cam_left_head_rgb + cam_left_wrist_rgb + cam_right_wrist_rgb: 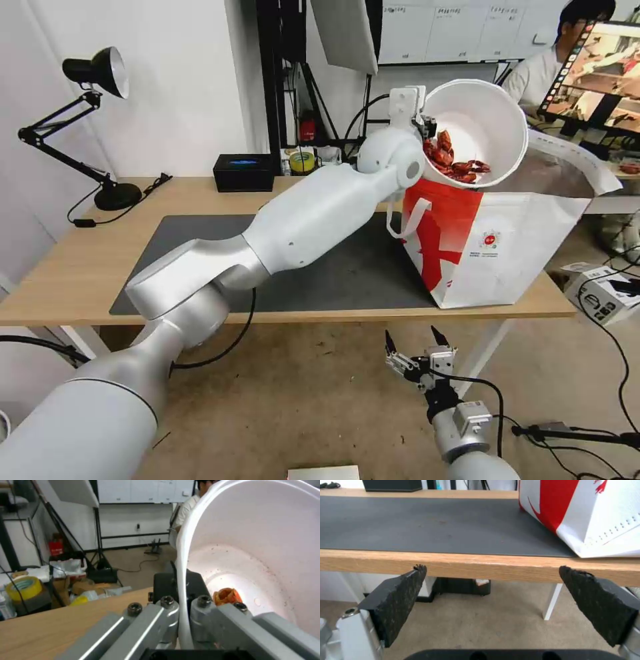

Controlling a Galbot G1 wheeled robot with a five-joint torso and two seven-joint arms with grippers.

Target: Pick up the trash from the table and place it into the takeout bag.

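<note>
- head view, upper right: the left gripper (424,124) holds the tipped bowl (490,113) over the bag (513,247); red scraps (453,163) lie at its low edge.
- left wrist view: fingers (200,610) clamped on the bowl's rim, most scraps hidden.
- right wrist view: the right gripper (493,580), pads wide apart, below the table (480,566) edge.

mat (200,230) bare — open passage | takeout bag (507,253) blocks table (60,280) right end

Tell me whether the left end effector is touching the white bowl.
Touching. In the left wrist view, the left end effector clamps the white bowl by its rim, one finger on each side.
</note>
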